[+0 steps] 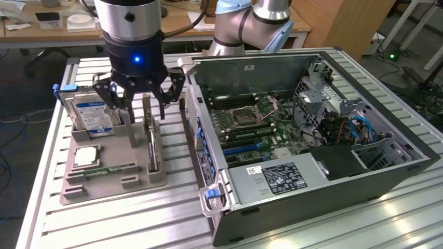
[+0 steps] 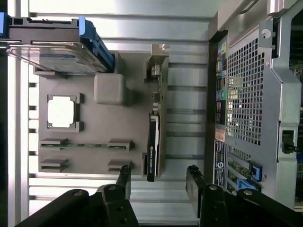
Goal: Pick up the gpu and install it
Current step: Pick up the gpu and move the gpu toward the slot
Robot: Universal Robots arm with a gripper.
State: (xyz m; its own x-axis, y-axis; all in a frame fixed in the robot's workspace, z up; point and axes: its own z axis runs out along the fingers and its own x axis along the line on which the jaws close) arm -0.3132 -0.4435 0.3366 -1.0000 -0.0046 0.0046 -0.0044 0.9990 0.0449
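Note:
The gpu (image 1: 152, 148) is a thin dark card standing on its long edge in a slot of the grey holder tray (image 1: 104, 185), on the exterior view's left. My gripper (image 1: 144, 118) hangs open just above the card's near end, one finger on each side and neither touching it. In the wrist view the gpu (image 2: 155, 123) runs lengthwise with its metal bracket (image 2: 159, 59) at the far end. My gripper (image 2: 158, 177) is over the near end there, and its two black fingertips (image 2: 124, 176) straddle the card's line.
The tray also holds a blue-labelled hard drive (image 1: 93, 116), a processor chip (image 1: 86, 155) and a green memory stick (image 1: 107, 170). An open computer case (image 1: 387, 171) lies on the exterior view's right, motherboard (image 1: 256, 129) exposed. Its rear panel (image 2: 255, 104) is close beside the gpu.

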